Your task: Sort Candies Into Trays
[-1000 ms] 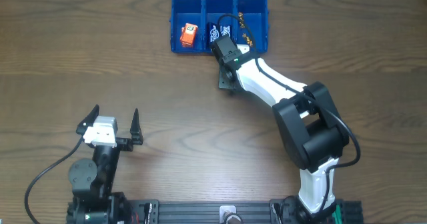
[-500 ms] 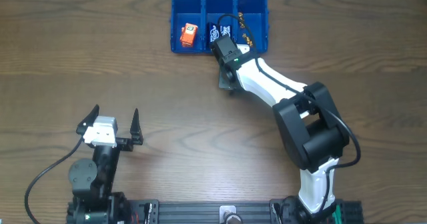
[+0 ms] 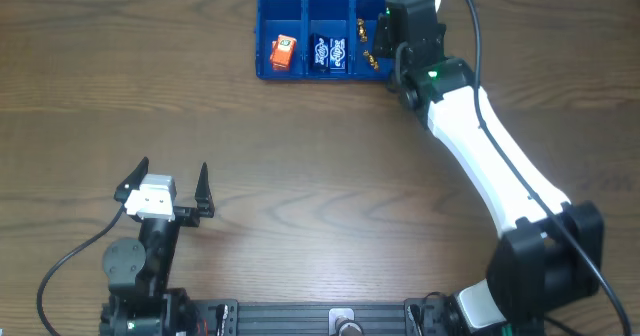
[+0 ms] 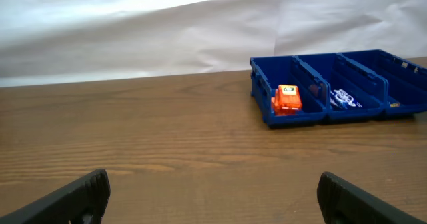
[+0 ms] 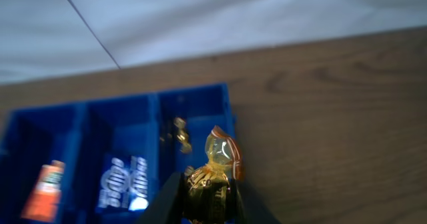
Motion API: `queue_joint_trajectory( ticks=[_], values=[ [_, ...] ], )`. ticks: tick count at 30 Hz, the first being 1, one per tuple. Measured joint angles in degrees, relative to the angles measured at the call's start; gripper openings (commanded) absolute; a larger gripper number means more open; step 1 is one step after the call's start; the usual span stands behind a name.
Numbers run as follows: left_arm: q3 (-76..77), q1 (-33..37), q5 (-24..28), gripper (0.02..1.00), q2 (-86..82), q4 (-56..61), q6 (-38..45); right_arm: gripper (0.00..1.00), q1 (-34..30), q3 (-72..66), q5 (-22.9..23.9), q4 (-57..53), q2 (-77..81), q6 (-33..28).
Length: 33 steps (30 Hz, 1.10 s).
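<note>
The left gripper (image 3: 172, 166) hangs with its jaws wide apart over the wood-grain worktop (image 3: 320, 166). A blue plastic tray (image 3: 262, 26) has three compartments. The left one holds a boxy orange candy (image 3: 284, 50), the middle a blue-wrapped candy (image 3: 328, 51), and the right small gold candies (image 3: 367, 54). The right gripper (image 5: 208, 207) is clamped on a crinkly gold-foil candy (image 5: 217, 161) at the tray's right end.

Overhead and two wrist cameras, blue tray (image 3: 262, 38) in all
</note>
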Motion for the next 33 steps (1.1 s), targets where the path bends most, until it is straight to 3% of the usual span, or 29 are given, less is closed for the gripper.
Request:
queue_joint_trajectory(
  ticks=[8,24,26,27,29,30,32,33],
  values=[
    [0.0,0.0,0.0,0.996,0.0,0.0,0.0,0.161,0.2,-0.5,-0.3,2.3,8.8,-0.8],
    [0.0,0.0,0.0,0.996,0.0,0.0,0.0,0.196,0.2,-0.6,-0.3,3.6,9.0,-0.8],
    [0.0,0.0,0.0,0.998,0.0,0.0,0.0,0.264,0.2,-0.6,-0.3,3.7,9.0,-0.8],
    [0.0,0.0,0.0,0.998,0.0,0.0,0.0,0.369,0.3,-0.6,-0.3,3.7,9.0,-0.9],
    [0.0,0.0,0.0,0.998,0.0,0.0,0.0,0.766,0.3,-0.6,-0.3,3.6,9.0,-1.1],
    [0.0,0.0,0.0,0.998,0.0,0.0,0.0,0.862,0.3,-0.6,-0.5,3.6,9.0,-1.2],
    [0.0,0.0,0.0,0.998,0.0,0.0,0.0,1.000,0.3,-0.6,-0.9,3.6,9.0,-1.2],
    [0.0,0.0,0.0,0.998,0.0,0.0,0.0,1.000,0.3,-0.6,-1.3,3.5,9.0,-1.5]
  ],
)
